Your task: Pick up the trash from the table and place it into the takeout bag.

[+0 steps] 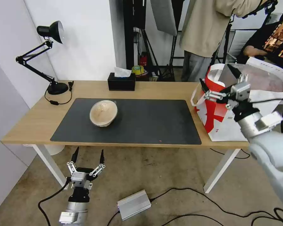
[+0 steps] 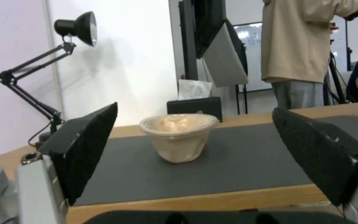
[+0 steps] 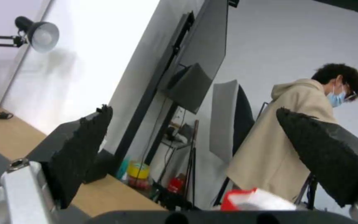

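Resting on matte mat (image 1: 147,122), rounded beige bowl (image 1: 103,113), perhaps film-covered

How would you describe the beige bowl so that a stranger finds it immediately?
Look at the long light-wood table, then at the dark grey mat on it. The beige bowl stands on the mat's left part. Round and pale, it alone sits on the mat; the black tissue box stands behind, on bare wood.

Black desk lamp (image 1: 50,47) on a jointed arm, its round base at the far left corner of the worktop. Black tissue box (image 1: 121,82) with a white tissue showing, at the far edge. Silver box (image 1: 134,204) with cables on the floor. Yellow tape roll (image 1: 137,69) behind the tissue box.
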You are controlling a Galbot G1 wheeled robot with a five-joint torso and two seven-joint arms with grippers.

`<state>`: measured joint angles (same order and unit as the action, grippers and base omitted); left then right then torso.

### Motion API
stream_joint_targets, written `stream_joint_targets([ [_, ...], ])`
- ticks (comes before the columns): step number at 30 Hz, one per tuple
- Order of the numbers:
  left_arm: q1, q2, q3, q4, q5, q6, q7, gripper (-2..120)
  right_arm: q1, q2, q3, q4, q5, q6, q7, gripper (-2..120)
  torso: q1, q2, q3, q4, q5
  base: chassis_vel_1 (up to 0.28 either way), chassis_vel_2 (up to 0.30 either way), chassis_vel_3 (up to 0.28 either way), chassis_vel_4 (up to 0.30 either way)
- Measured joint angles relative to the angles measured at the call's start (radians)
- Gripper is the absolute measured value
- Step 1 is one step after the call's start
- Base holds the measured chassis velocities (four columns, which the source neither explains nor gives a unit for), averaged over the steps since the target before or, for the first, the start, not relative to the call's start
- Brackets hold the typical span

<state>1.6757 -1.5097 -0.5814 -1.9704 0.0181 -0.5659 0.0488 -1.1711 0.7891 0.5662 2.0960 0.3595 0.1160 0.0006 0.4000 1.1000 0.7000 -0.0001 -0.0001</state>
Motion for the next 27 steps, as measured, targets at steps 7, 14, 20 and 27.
stream_joint_targets([
  [7, 0.011, -0.003, -0.001, -0.008, 0.003, -0.002, 0.0, 100, -0.143, 0.088, 0.042, 0.058, -0.058, 0.048, -0.008, 100, 0.0, 0.0, 0.0, 0.0, -0.0001, 0.0, 0.0, 0.0, 0.0],
  [14, 0.015, -0.007, -0.001, -0.024, 0.008, -0.003, 0.0, 100, -0.234, 0.18, 0.049, 0.071, -0.111, 0.096, -0.023, 100, 0.0, 0.0, 0.0, 0.0001, 0.0, 0.0, 0.0, 0.0, 0.0],
  [20, 0.018, -0.008, -0.005, -0.031, 0.008, -0.003, 0.0, 100, -0.294, 0.233, 0.056, 0.073, -0.122, 0.119, -0.041, 100, 0.0, 0.0, 0.0, 0.0001, 0.0, 0.0, 0.0, 0.0, 0.0],
  [27, 0.019, -0.005, -0.008, -0.033, 0.002, -0.004, 0.0, 100, -0.367, 0.291, 0.057, 0.063, -0.144, 0.159, -0.068, 100, 0.0, 0.0, 0.0, 0.0001, 0.0, 0.0, 0.0, 0.0, 0.0],
])
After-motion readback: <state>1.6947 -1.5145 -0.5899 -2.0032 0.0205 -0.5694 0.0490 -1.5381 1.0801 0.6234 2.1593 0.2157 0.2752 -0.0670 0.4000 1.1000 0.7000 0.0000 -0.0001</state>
